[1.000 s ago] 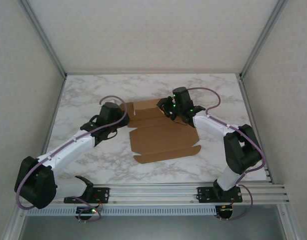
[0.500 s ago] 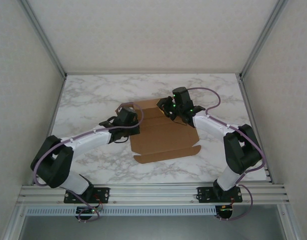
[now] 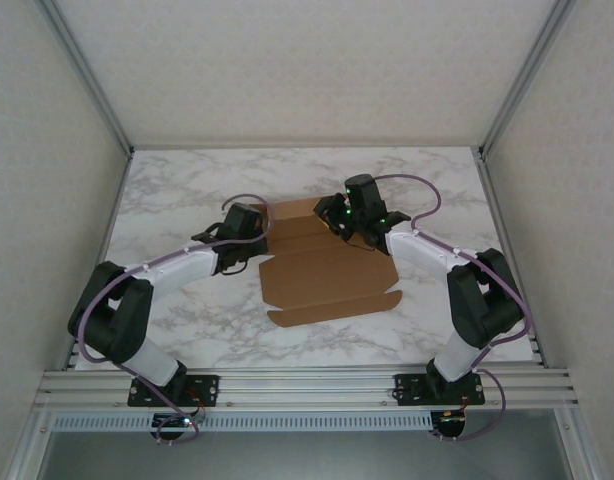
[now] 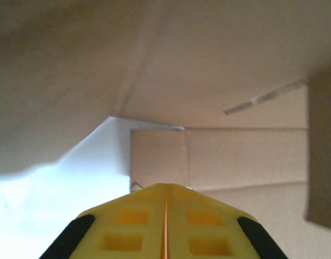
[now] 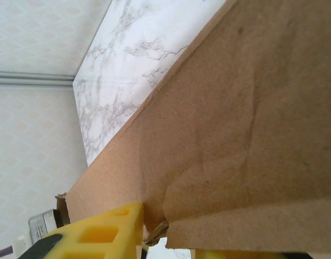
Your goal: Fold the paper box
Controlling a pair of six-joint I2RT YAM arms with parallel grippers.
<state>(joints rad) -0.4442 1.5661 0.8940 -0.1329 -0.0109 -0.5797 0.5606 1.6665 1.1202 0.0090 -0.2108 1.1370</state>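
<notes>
The paper box (image 3: 322, 270) lies mostly flat on the marble table (image 3: 177, 190) as a brown cardboard sheet, with its far flaps raised. My left gripper (image 3: 259, 237) sits at the sheet's left edge. In the left wrist view its yellow fingers (image 4: 133, 221) are pressed together, shut, with nothing seen between them (image 4: 165, 186). They point under a lifted cardboard flap (image 4: 208, 70). My right gripper (image 3: 339, 221) is at the far right part of the sheet. In the right wrist view it (image 5: 171, 237) is part open at a cardboard flap (image 5: 246, 135).
Aluminium rails (image 3: 307, 382) run along the near edge, where both arm bases are bolted. Enclosure posts and walls (image 3: 82, 70) bound the table on the left, the right and at the back. Bare marble surrounds the sheet.
My left arm swung in to the box's left edge and its gripper closed. The right arm and the flap at its fingers have not moved.
</notes>
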